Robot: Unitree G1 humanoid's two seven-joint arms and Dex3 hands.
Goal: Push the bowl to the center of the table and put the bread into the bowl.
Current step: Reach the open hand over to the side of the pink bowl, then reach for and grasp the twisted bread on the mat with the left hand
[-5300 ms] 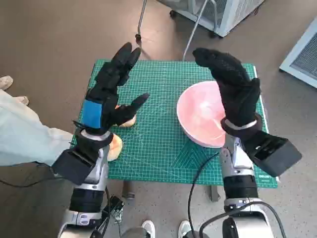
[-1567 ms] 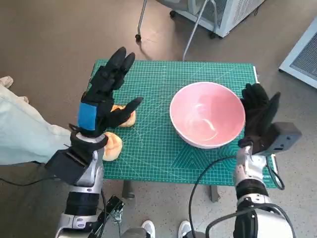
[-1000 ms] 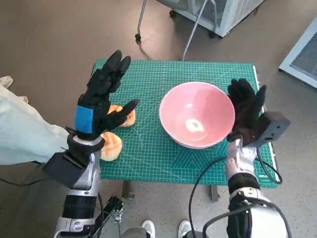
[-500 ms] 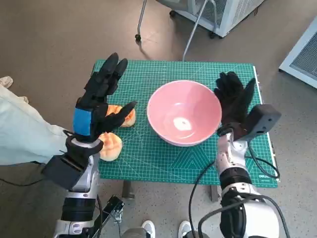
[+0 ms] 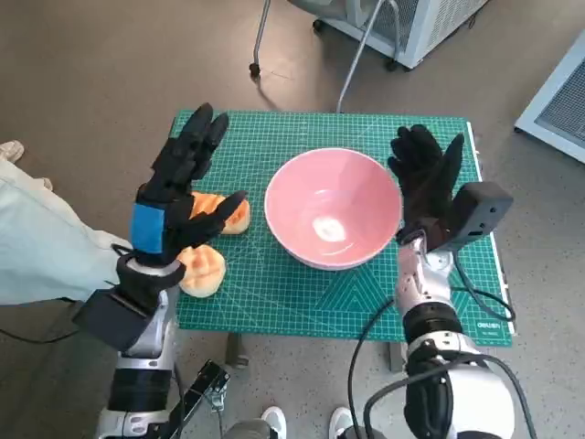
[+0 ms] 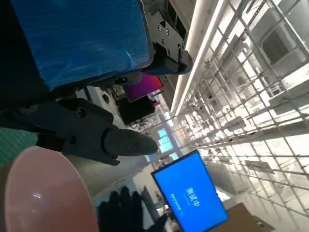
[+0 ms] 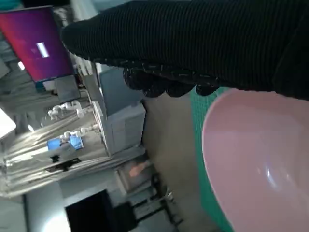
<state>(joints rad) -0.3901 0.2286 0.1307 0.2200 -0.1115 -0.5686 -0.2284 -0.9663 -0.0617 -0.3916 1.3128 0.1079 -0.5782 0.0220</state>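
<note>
A pink bowl (image 5: 333, 208) stands near the middle of the green cutting mat (image 5: 274, 302); it also shows in the left wrist view (image 6: 43, 193) and the right wrist view (image 7: 260, 159). My right hand (image 5: 426, 178) stands upright with fingers spread, its palm against the bowl's right rim. Two bread rolls lie at the mat's left: one (image 5: 226, 213) behind my left hand, another (image 5: 203, 272) by the front edge. My left hand (image 5: 174, 187) hovers above them, fingers spread, holding nothing.
A person's pale trouser leg (image 5: 41, 251) and shoe (image 5: 11, 151) are at the left beside the table. A chair leg (image 5: 259, 37) and white cabinets (image 5: 402, 23) stand beyond the far edge. A cable (image 5: 370, 329) hangs by my right arm.
My right hand has pushed the bowl leftward from the mat's right side to near its middle. My left hand has drifted slightly left and lower; the rolls lie where they were.
</note>
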